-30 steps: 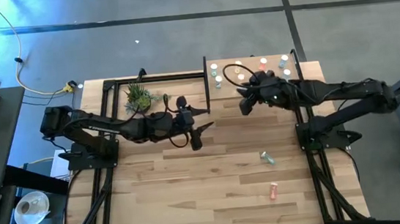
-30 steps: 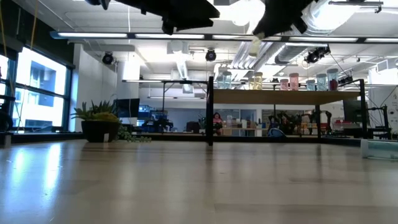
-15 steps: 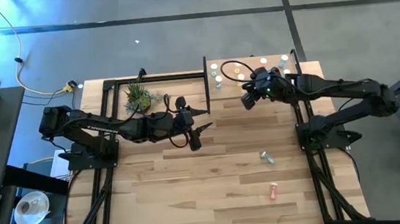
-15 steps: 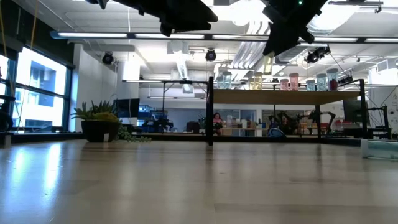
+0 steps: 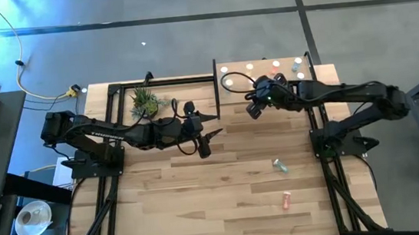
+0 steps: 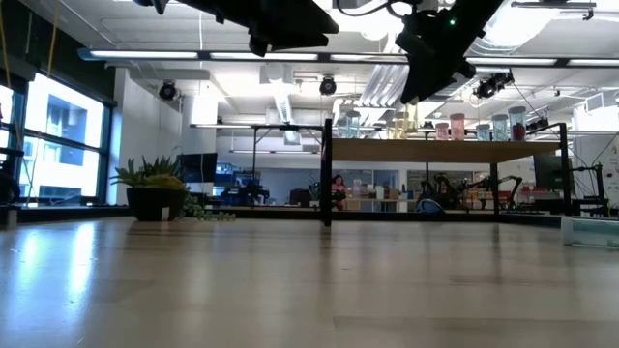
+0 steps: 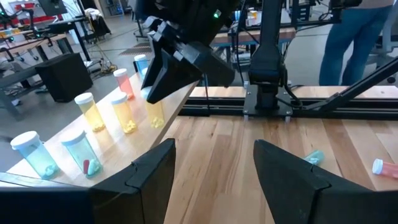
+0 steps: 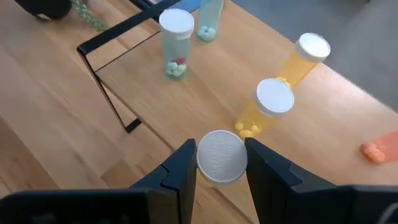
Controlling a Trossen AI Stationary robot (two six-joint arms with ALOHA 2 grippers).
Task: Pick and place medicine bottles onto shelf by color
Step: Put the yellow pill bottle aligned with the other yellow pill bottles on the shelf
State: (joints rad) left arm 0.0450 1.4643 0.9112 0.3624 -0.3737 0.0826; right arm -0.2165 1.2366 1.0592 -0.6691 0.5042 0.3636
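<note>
1. Right wrist view: the right gripper (image 8: 221,163) is clamped on a yellow bottle (image 8: 221,155) above the shelf (image 8: 311,134); lower it upright beside the yellow pair (image 8: 275,98) at one o'clock.
2. Teal bottles (image 8: 175,28) at eleven o'clock crowd the shelf edge.
3. The left gripper (image 5: 210,138), fingers apart, waits mid-table; two bottles (image 5: 280,165) lie at five o'clock.

Right end effector (image 8: 221,163) clamped, left (image 7: 214,165) agape

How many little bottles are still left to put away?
Done: several white-capped teal, yellow and orange-red bottles stand on the light wood shelf. In hand: the right pincer holds a white-capped yellow bottle over it. Left: a teal bottle and an orange-red bottle lying on the plank table.
</note>
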